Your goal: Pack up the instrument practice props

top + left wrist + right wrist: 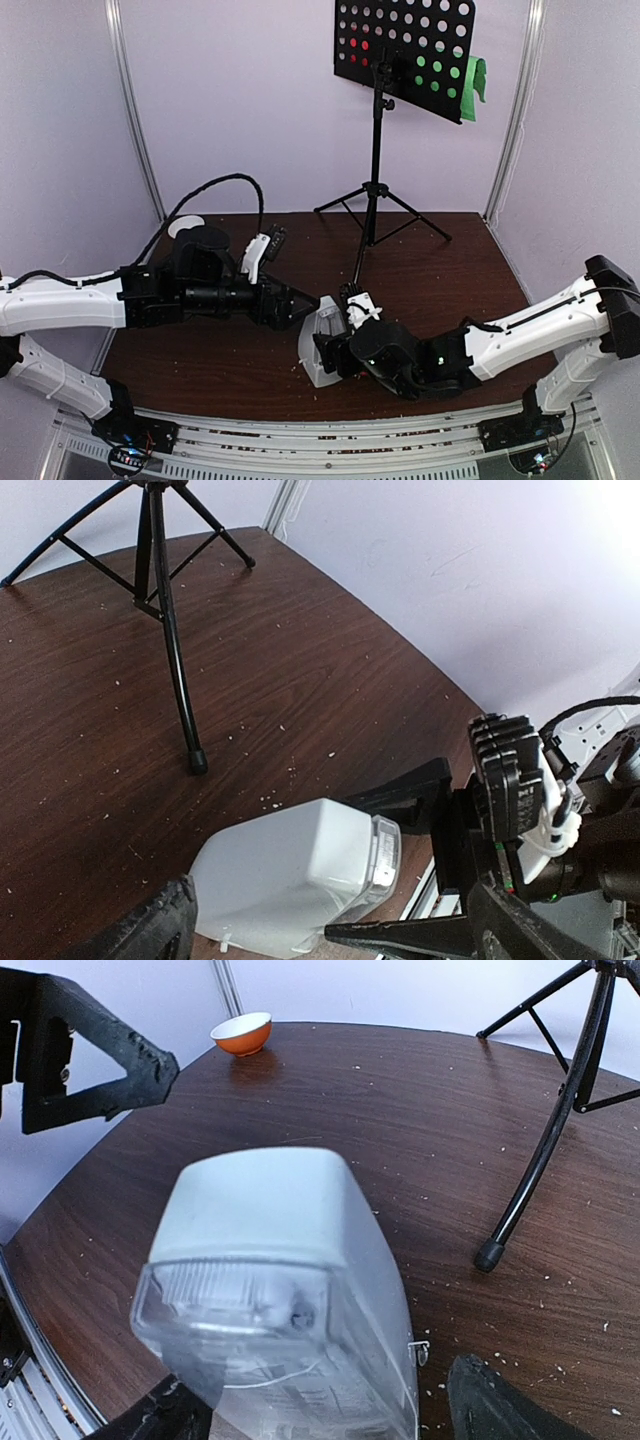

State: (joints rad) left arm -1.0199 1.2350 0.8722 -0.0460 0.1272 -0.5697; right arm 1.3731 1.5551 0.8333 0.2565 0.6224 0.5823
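No legible text anywhere; only faint, unreadable print low on the metronome (262,1260)

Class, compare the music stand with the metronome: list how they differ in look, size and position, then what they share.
The music stand is black and tall on thin tripod legs; the metronome is white, squat and solid-bodied. The music stand sits at the far side, untouched; the metronome sits near the front edge, inside the open right gripper. Both rest on the brown table.
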